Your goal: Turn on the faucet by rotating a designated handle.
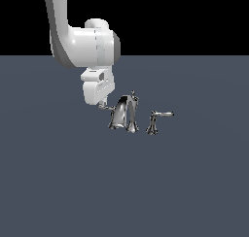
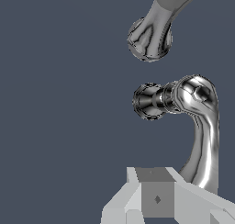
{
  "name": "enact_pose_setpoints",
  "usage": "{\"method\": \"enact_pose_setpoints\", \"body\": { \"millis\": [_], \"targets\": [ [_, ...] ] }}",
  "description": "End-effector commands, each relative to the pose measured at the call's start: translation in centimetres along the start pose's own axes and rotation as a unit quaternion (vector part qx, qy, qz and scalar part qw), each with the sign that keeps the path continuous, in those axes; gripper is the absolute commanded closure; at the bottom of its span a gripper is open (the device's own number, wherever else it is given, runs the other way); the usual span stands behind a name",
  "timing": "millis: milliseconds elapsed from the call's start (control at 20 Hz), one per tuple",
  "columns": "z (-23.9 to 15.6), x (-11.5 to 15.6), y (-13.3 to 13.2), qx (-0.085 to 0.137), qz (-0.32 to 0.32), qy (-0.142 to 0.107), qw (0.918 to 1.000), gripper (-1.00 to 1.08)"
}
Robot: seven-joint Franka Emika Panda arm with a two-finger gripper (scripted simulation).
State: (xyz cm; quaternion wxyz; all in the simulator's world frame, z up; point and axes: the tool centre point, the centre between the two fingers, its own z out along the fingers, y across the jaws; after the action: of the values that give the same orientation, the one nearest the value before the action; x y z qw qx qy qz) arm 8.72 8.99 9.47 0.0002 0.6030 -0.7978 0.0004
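Where the outside camera looks on, I count one faucet [image 1: 125, 113] on the flat grey-blue surface [image 1: 58, 182], and it comes in three pieces: an arched spout with a thin knob-topped rod [image 1: 133, 101] rising behind it, a short handle close beside it, and, well apart toward the exterior view's right, a single longer lever [image 1: 160, 115] on its own flared pedestal. There is one white arm [image 1: 85, 42], bulky beside the tiny chrome set. It comes down from the top of the picture, bends at a rounded joint, and its hand hangs nearly straight down just beside the spout, on the exterior view's left. The short handle [image 1: 105, 107] sticks out sideways from its own pedestal beside the spout, right under the fingers [image 1: 101, 105]. The fingers are too small and hidden here to tell whether they are spread or closed, or whether they touch the handle.

From the wrist camera, everything chrome is mirror-bright with dark, warped reflections. I see three rounded chrome ends: one cut by the frame edge, one on a flared neck, and one ribbed piece joined to a curved, smooth chrome piece [image 2: 202, 126]. Grey and white blocky parts of the hand [image 2: 156, 198] sit close to that curved piece; their state is not clear here either.
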Motion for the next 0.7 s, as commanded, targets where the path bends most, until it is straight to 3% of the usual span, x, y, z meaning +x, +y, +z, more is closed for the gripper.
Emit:
{"method": "enact_pose_setpoints", "body": {
  "millis": [0,250,300,650],
  "targets": [
    [0.0,-0.4,0.9,0.000,0.005,0.000,1.0000,1.08],
    [0.0,-1.0,2.3,0.000,0.005,0.000,1.0000,1.08],
    [0.0,-0.1,1.3,0.004,-0.017,0.000,0.9999,1.08],
    [0.0,0.3,3.3,0.003,-0.009,0.000,1.0000,1.08]
  ]
}}
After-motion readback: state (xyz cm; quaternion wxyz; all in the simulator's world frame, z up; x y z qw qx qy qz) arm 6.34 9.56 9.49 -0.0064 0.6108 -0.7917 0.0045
